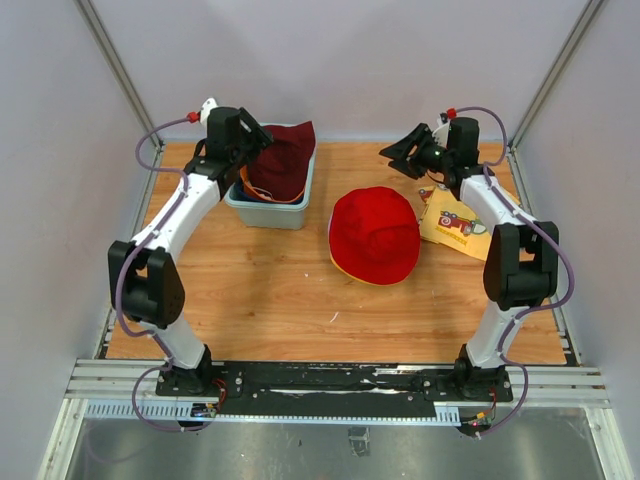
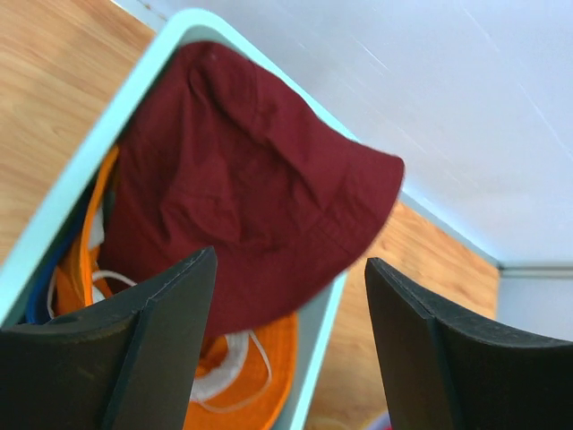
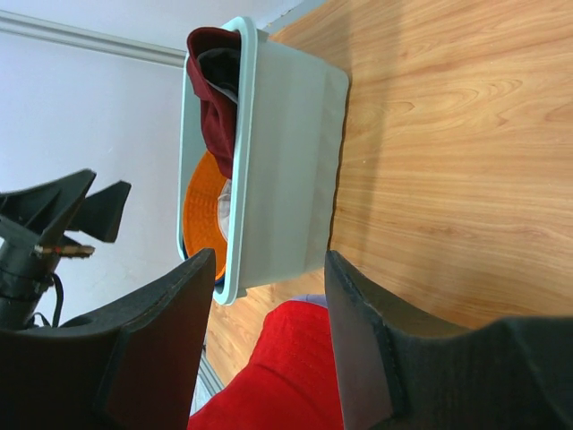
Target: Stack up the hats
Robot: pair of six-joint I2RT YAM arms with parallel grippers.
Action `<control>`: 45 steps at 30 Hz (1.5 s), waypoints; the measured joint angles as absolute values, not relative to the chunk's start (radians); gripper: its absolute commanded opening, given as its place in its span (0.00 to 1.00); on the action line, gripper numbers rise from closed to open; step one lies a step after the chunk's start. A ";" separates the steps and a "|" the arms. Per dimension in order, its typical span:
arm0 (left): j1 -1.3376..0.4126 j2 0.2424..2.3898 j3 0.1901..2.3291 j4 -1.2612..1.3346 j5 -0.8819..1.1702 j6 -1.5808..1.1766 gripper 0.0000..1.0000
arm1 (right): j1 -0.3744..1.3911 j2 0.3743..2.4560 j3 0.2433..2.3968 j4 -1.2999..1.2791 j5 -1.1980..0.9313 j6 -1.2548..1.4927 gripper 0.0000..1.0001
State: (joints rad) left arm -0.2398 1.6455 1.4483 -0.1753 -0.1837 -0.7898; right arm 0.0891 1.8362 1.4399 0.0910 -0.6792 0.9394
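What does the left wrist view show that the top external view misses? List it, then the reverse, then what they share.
Left wrist only: a closer look at the blue fabric beside the orange hat, low inside the teal tub.
Top external only: the red hat on the table, the car-print cloth, the right gripper.
Both: the maroon hat spilling over the tub's rim.

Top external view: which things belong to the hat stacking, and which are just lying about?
Part of the job:
red hat, lying outside the teal tub
maroon hat, in the tub
orange hat, in the tub under the maroon one

Just lying about:
yellow cloth printed with cars
the tub itself, which only holds hats
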 measured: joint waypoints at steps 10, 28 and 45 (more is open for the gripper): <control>-0.238 1.923 1.681 -0.310 -0.294 -0.700 0.70 | 0.089 1.836 1.406 0.131 -0.670 0.949 0.54; -0.224 2.104 1.826 -0.355 -0.328 -0.684 0.67 | 0.091 1.834 1.390 0.160 -0.670 0.946 0.53; -0.224 2.157 1.834 -0.348 -0.330 -0.665 0.01 | 0.091 1.834 1.390 0.159 -0.672 0.942 0.50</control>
